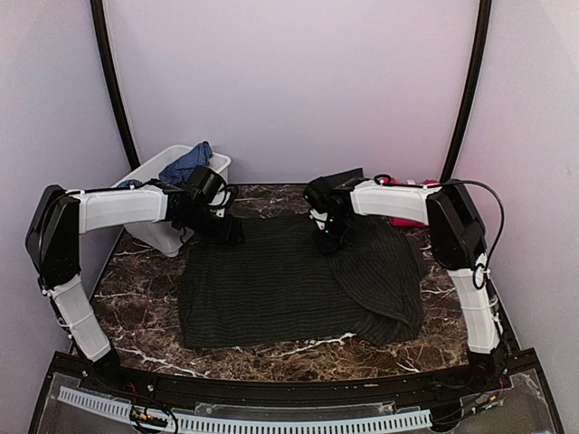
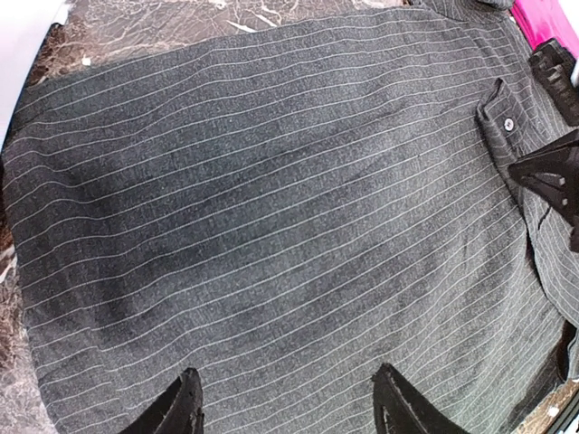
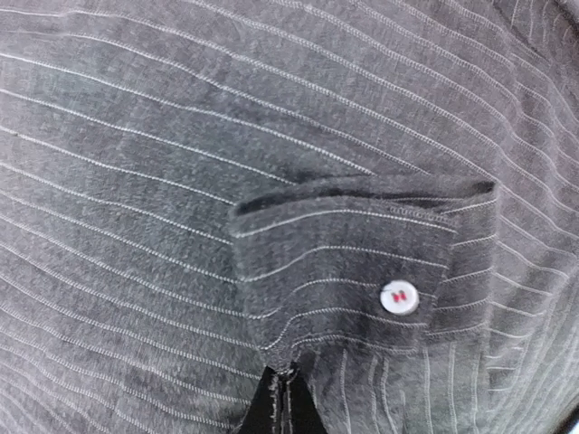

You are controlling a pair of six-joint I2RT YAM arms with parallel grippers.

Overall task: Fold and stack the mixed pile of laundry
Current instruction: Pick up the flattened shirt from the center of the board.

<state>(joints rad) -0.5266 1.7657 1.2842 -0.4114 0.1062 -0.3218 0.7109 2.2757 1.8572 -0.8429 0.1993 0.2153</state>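
The dark charcoal pinstriped shirt (image 1: 271, 280) lies spread flat on the marble table, with its right side folded inward. My left gripper (image 1: 220, 226) is open and empty, hovering over the shirt's far left corner; the shirt fills the left wrist view (image 2: 271, 208) between the open fingers (image 2: 185, 409). My right gripper (image 1: 327, 237) is shut on the shirt's cuff (image 3: 344, 262), which has a white button (image 3: 399, 297), at the far middle edge. The red cloth (image 1: 403, 217) lies behind the right arm. The blue checked garment (image 1: 187, 163) sits in the bin. The orange piece is out of view.
A white plastic bin (image 1: 163, 231) stands at the far left of the table, close to the left arm. Bare marble table (image 1: 271, 353) shows in front of the shirt. The red cloth also shows in the left wrist view (image 2: 543, 23).
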